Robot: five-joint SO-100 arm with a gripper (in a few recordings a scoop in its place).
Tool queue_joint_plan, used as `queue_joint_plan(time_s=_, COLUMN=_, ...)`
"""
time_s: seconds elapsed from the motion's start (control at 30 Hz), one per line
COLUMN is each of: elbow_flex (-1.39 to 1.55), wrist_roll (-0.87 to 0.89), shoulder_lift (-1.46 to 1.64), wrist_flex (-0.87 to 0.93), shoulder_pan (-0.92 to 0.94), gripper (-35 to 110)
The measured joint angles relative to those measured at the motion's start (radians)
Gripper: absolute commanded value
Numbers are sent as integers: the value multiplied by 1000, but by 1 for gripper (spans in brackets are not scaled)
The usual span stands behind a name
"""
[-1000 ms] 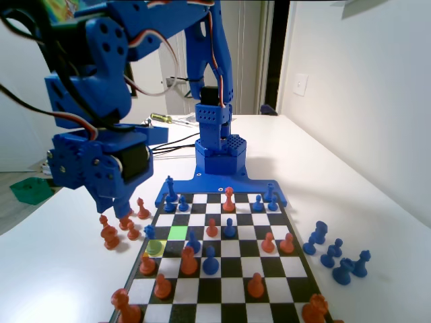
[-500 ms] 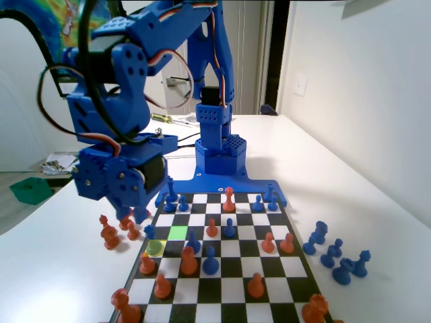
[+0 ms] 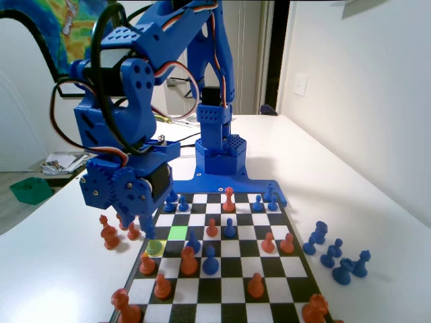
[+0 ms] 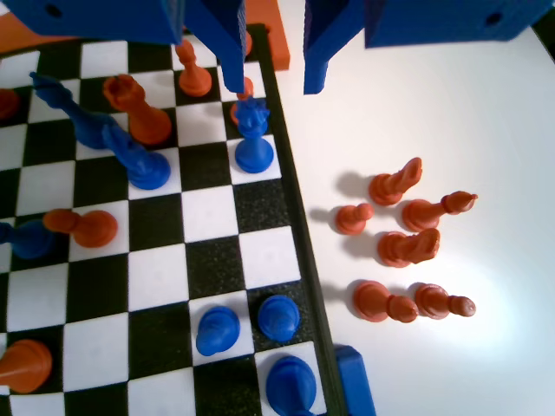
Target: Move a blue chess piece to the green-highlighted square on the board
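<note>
Orange captured pieces (image 3: pixel 111 232) clustered on white table (image 3: pixel 60 269) left of board (image 3: pixel 222 269) in fixed view. Gripper (image 3: pixel 138 229) hangs low over board's left edge, just above them; wrist view shows jaws parted, nothing between (image 4: pixel 273 82). Yellow-lit square (image 3: pixel 155 246) on board's left file, green-highlighted square (image 3: pixel 178 232) just right and one rank farther, bare. Blue pawn (image 3: pixel 211 259) stands near board centre, taller blue piece (image 3: pixel 194 242) just right of green square and one rank nearer. Captured blue pieces (image 3: pixel 335 256) grouped on table right of board.

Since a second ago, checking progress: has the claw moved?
Yes. The claw has shifted right in the fixed view, toward the board.
</note>
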Motion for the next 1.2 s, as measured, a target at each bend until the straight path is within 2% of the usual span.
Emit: queue_joint_plan(time_s=1.2, elbow_flex=104, wrist_roll=-29, shoulder_lift=-46, wrist_flex=-144, shoulder_pan=-23, gripper=13)
